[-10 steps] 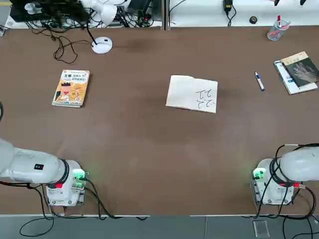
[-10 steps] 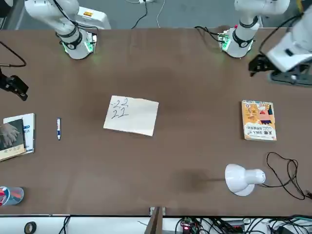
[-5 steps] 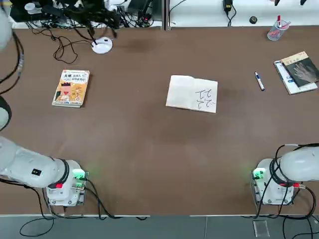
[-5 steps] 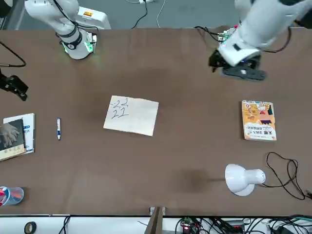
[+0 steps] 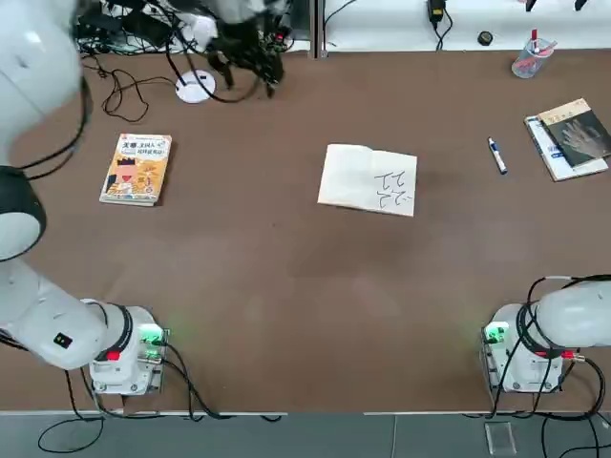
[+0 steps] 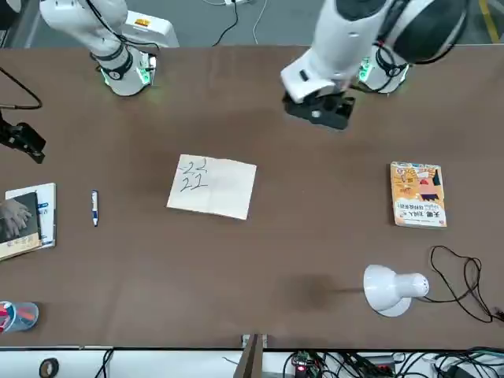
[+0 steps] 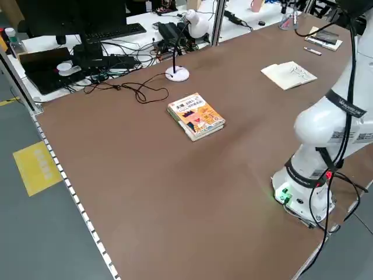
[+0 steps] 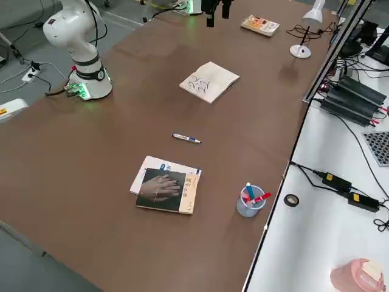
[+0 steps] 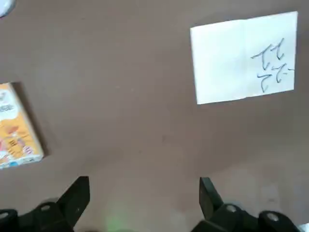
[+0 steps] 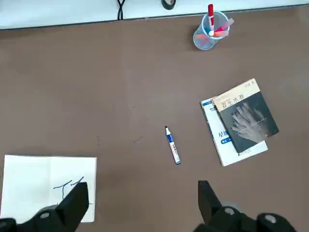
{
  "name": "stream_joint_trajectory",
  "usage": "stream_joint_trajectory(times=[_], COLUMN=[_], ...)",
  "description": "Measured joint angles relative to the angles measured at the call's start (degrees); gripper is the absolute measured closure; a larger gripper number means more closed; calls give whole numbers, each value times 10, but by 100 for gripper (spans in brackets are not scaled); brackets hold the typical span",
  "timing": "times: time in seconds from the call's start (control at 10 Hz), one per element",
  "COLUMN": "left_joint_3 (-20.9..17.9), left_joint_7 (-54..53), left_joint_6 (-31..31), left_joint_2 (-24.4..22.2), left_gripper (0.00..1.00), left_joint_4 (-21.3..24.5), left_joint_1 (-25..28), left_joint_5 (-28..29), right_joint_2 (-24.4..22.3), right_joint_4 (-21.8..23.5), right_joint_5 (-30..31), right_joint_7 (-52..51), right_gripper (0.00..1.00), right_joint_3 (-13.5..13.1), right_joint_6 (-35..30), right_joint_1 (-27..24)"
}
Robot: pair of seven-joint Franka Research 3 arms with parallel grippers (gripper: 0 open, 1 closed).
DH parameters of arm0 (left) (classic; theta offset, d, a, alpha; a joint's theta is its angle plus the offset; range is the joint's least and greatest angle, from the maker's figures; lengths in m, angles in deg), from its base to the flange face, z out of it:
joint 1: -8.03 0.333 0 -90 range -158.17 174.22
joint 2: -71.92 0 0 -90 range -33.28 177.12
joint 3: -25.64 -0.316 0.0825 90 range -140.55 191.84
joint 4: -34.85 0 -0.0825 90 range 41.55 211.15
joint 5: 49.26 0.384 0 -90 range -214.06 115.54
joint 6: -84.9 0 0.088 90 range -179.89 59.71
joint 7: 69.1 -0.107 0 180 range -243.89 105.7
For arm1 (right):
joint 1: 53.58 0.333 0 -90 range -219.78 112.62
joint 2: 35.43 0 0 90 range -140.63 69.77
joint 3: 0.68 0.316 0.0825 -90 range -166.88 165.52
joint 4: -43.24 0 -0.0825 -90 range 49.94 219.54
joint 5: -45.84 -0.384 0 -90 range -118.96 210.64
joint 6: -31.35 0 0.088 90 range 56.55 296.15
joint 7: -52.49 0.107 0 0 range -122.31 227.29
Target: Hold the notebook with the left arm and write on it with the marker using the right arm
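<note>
Above bare table (image 6: 260,276), left gripper (image 6: 319,110), fingers apart.

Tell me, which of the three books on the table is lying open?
The cream-white notebook in the middle, open with blue scribbles on one page. The orange-yellow illustrated book and the dark-covered book are both closed.

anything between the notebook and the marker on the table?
Nothing. In the top view the stretch from the notebook to the marker is bare brown table; the right side view agrees.
</note>
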Motion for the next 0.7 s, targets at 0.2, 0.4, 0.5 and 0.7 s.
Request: stream_joint_trajectory(times=[0.2, 0.4, 0.5, 0.7], left_joint_3=[-5, -5, -5, -5], left_joint_7=[5, 5, 5, 8], left_joint_6=[-28, -56, -74, -104], left_joint_2=[25, 50, 63, 88], left_gripper=[0, 0, 0, 0], left_joint_4=[0, 0, 0, 0], left_joint_1=[-22, -27, -29, -42], left_joint_5=[0, 0, 0, 7], right_joint_2=[2, 2, 2, 2], right_joint_4=[0, 0, 0, 0], right_joint_5=[0, 0, 0, 0], right_joint_7=[0, 0, 0, 0], right_gripper=[0, 0, 0, 0], right_joint_3=[0, 0, 0, 0], right_joint_6=[0, 0, 0, 0], right_joint_1=[0, 0, 0, 0])
